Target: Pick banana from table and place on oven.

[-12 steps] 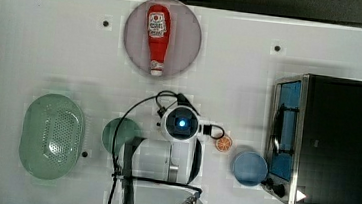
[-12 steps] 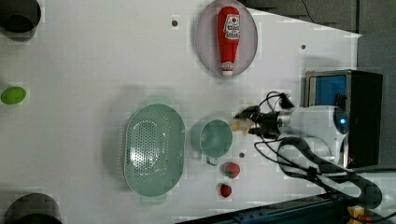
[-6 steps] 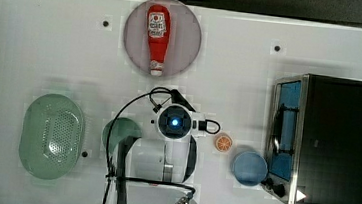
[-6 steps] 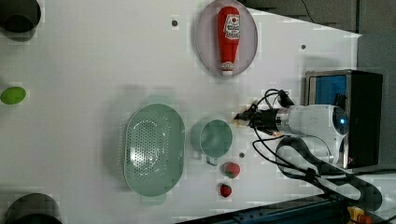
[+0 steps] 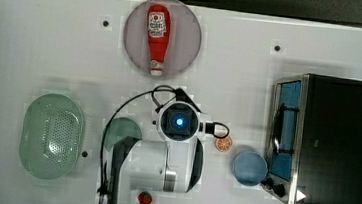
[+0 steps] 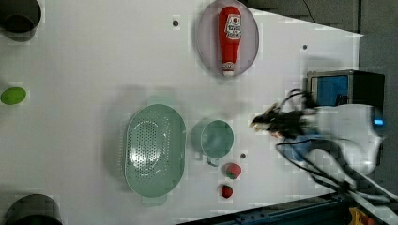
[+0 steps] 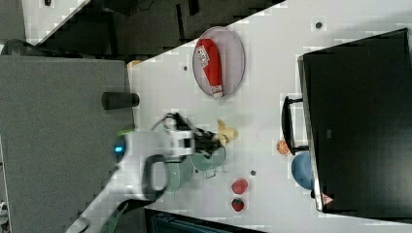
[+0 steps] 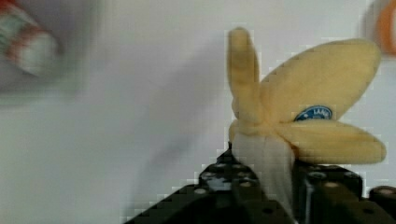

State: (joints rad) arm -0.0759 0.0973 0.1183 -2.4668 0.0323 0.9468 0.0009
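Observation:
The banana (image 8: 299, 112) is pale yellow with splayed peel strips and a blue sticker. Its whitish middle sits between the black fingers (image 8: 322, 186) of my gripper (image 8: 266, 186), which is shut on it. In the right view the banana (image 7: 227, 132) sticks out of the gripper (image 7: 214, 138) above the white table (image 7: 262, 111), near the green cup. In the top view the arm's head (image 5: 179, 122) covers the banana. The oven (image 5: 338, 142) stands at the top view's right, with its black top (image 7: 359, 121) bare and its door shut.
A ketchup bottle (image 5: 157, 38) lies on a round plate. A green colander (image 5: 52, 136), a green cup (image 6: 217, 138), a blue bowl (image 5: 249, 168), an orange slice (image 5: 223, 144) and two strawberries (image 6: 231, 170) surround the arm. Dark cups stand at the table's corners.
The jaws have closed on the banana. In the left view the arm now looks larger and blurred, shifted toward the left view's right.

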